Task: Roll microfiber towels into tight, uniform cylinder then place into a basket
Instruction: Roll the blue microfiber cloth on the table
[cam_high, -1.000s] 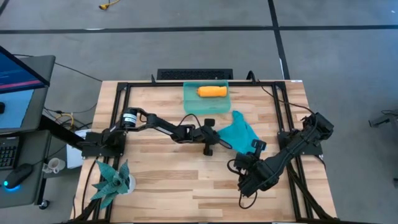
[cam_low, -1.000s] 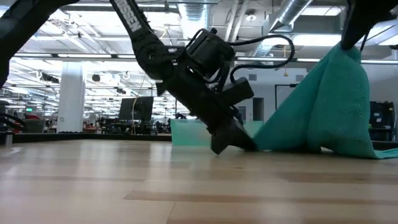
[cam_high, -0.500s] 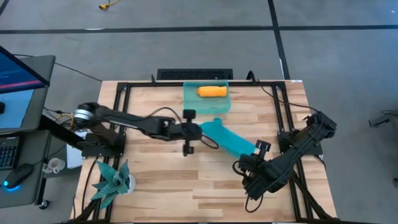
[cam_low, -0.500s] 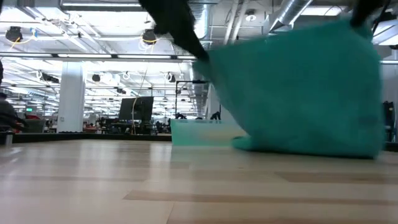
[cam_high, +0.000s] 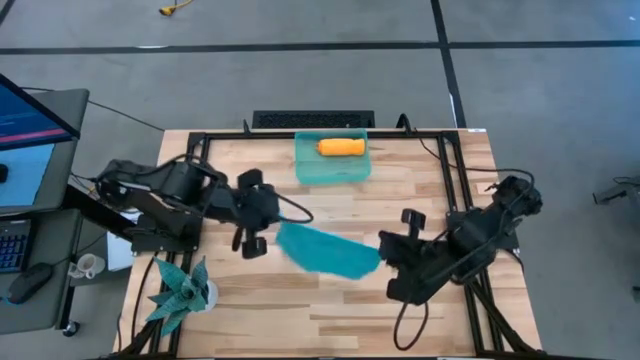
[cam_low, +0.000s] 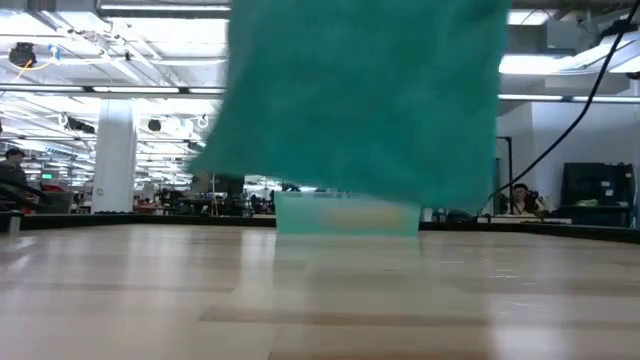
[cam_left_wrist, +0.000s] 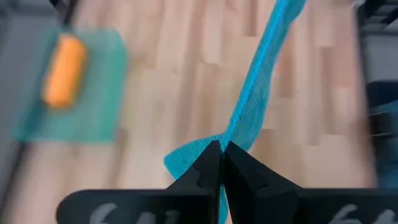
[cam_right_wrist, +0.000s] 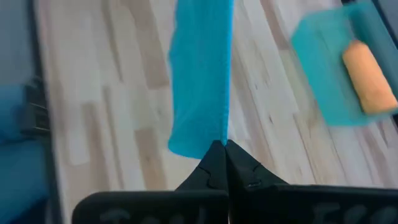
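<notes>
Aloft between both arms, the teal towel (cam_high: 328, 251) hung stretched, left gripper (cam_high: 268, 222) and right gripper (cam_high: 385, 255) each clamped on a corner; either corner slipping free would collapse it.

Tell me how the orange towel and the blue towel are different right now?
The orange towel is rolled into a short cylinder, while the teal-blue towel is unrolled and stretched out. The orange one lies inside the basket; the teal-blue one hangs above the table, clear of the basket. Nothing touches the orange towel, but the left gripper and right gripper each pinch an edge of the teal-blue one with shut fingers. Both are soft cloths.
</notes>
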